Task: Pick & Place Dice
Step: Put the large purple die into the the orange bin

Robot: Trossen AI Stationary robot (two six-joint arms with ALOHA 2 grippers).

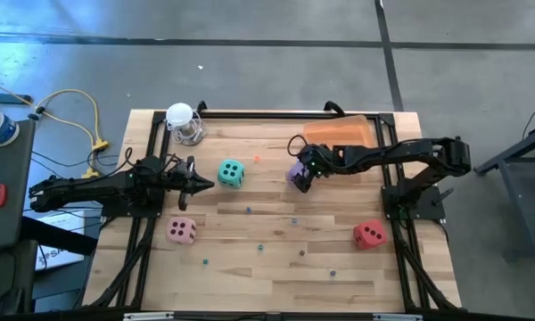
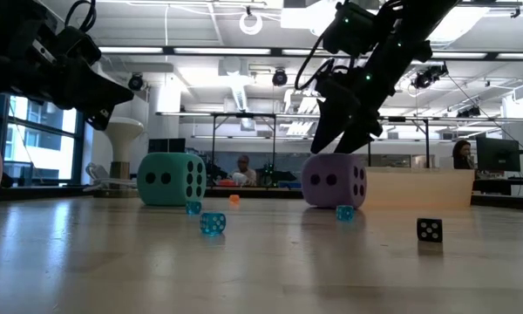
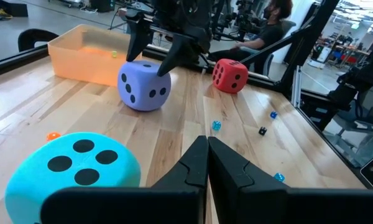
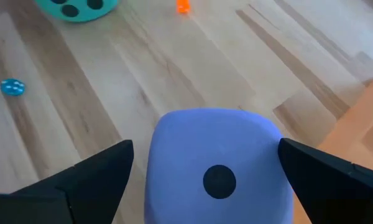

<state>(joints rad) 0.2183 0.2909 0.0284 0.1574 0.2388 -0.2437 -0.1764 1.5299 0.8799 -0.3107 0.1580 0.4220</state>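
The purple die (image 1: pixel 297 174) rests on the counter (image 1: pixel 276 267), just beside the orange tray (image 1: pixel 343 134). The right tool (image 1: pixel 301 176) is positioned over this die with its fingers (image 4: pixel 93 171) spread to either side, released and not touching the faces. The teal die (image 1: pixel 231 174) sits near the purple die, toward the left arm. The left tool (image 1: pixel 199 182) is just beside the teal die, its fingers (image 3: pixel 199 165) pressed together and gripping nothing. The pink die (image 1: pixel 181 231) and the red die (image 1: pixel 368 234) lie well apart from the purple die, nearer the counter's front edge.
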